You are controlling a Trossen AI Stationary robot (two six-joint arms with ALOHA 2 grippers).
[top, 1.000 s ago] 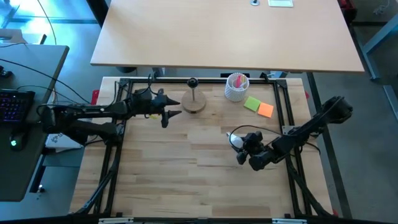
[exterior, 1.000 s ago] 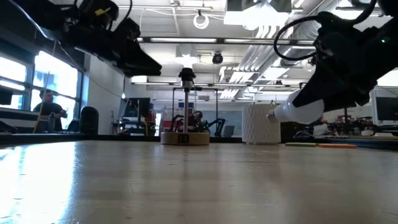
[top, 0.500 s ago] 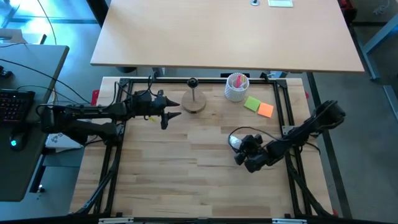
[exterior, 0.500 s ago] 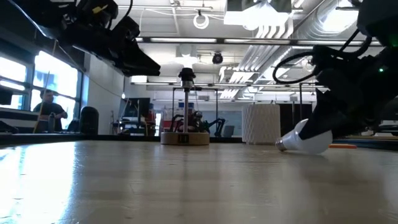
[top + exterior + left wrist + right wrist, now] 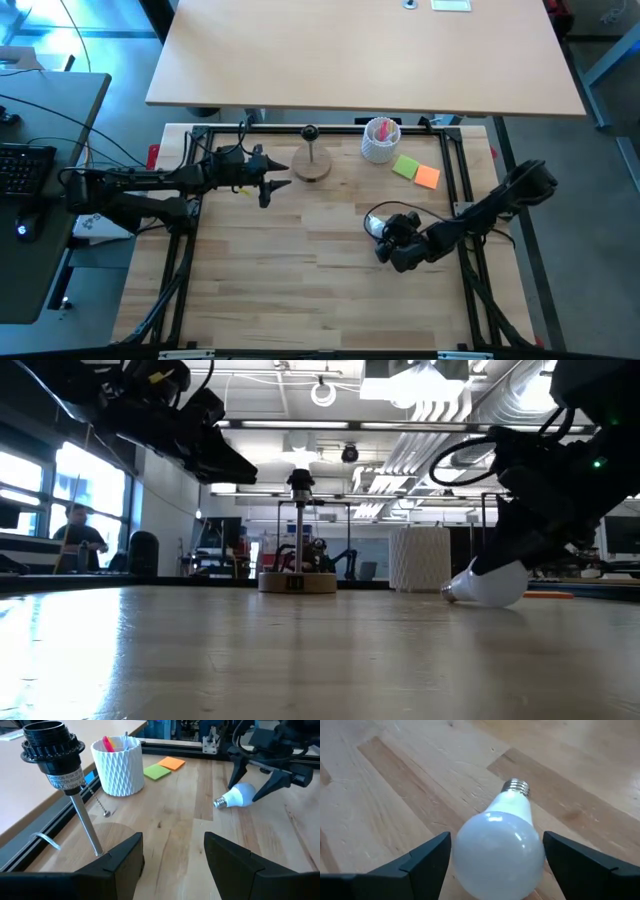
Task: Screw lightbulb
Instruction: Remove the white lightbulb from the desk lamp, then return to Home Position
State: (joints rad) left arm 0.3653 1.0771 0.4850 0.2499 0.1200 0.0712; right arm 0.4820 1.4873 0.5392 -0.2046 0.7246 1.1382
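The white lightbulb (image 5: pixel 500 850) lies on its side on the wooden table (image 5: pixel 300 260), right of centre, its silvery screw base (image 5: pixel 516 785) pointing away from my right gripper. My right gripper (image 5: pixel 496 839) slants down over it, open, one finger on each side of the globe. The round wooden stand with its black socket (image 5: pixel 52 750) stands at the far middle (image 5: pixel 313 162). My left gripper (image 5: pixel 288 173) hovers open just left of the stand, holding nothing. My right gripper has its two fingers (image 5: pixel 427 860) beside the globe's widest part (image 5: pixel 470 845), coming slanting down from the table's right. The bulb rests on the table. Whether the fingers touch the glass, I cannot tell.
A white ribbed cup (image 5: pixel 381 140) with pink contents stands at the far right of the stand, with green and orange sticky notes (image 5: pixel 417 172) beside it. A black frame (image 5: pixel 460 170) borders the table. Bare wood lies between the bulb and the stand.
My right gripper has come down and tipped further toward the table with the lightbulb. The bulb, earlier lifted clear and tilted, now lies on the table.
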